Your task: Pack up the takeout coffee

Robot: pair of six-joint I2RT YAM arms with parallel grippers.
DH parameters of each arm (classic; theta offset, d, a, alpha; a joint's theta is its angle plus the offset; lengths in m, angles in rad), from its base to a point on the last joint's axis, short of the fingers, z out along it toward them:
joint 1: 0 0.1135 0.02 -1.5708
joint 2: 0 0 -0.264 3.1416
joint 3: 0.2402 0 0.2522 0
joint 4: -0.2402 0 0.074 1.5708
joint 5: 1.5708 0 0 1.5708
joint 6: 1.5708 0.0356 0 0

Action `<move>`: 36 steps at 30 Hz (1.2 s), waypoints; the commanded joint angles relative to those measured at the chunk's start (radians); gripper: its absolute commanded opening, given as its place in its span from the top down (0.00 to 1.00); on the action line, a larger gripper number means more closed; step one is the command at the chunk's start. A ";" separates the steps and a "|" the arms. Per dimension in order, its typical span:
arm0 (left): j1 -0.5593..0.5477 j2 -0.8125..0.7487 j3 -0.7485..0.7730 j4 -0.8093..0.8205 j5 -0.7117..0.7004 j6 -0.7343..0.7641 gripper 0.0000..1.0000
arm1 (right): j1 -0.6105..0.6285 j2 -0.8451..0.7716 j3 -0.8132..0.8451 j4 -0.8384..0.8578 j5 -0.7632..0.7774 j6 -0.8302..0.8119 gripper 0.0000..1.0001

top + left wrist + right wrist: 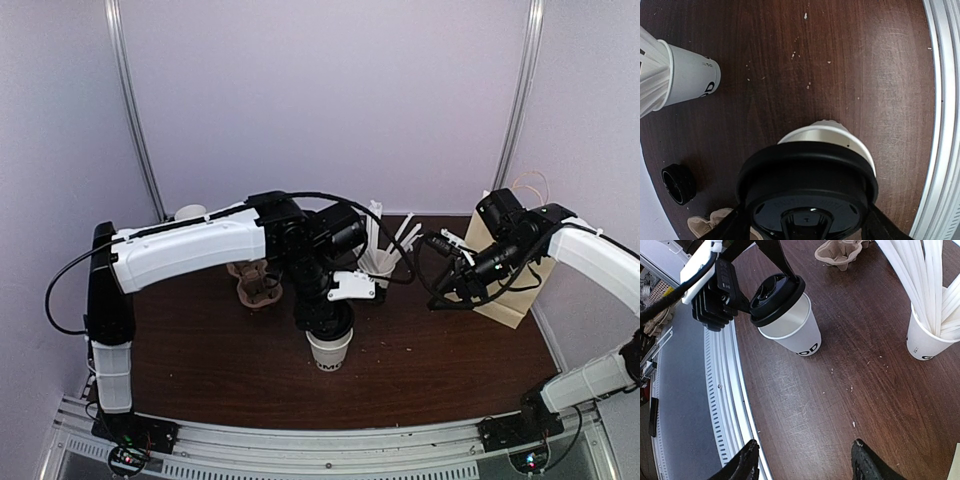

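White coffee cup (792, 330) upright, lid (776, 299) skyward.

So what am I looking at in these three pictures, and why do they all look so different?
It is one moment seen by three cameras. The wide picture comes from a fixed camera above two robot arms bolted at the near edge of a brown table. The other two come from small cameras on each arm's wrist, so they look past the arm's own fingers.

The left end effector is at a black dome lid, held tilted over a white paper cup; the lid is not seated, since the cup's inside shows. The right end effector is open and holds nothing.

Also on the table: a cup of long white straws, a cardboard cup carrier, a small black cap and a brown paper bag.
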 commanded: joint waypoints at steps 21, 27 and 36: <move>0.002 0.100 0.112 -0.103 0.066 -0.029 0.34 | 0.009 -0.009 -0.026 0.021 -0.024 -0.016 0.38; 0.003 0.120 0.127 -0.103 0.062 -0.032 0.28 | 0.009 -0.011 -0.031 0.023 -0.024 -0.017 0.38; 0.003 0.119 0.143 -0.101 0.081 -0.040 0.02 | 0.010 -0.016 -0.037 0.023 -0.025 -0.019 0.38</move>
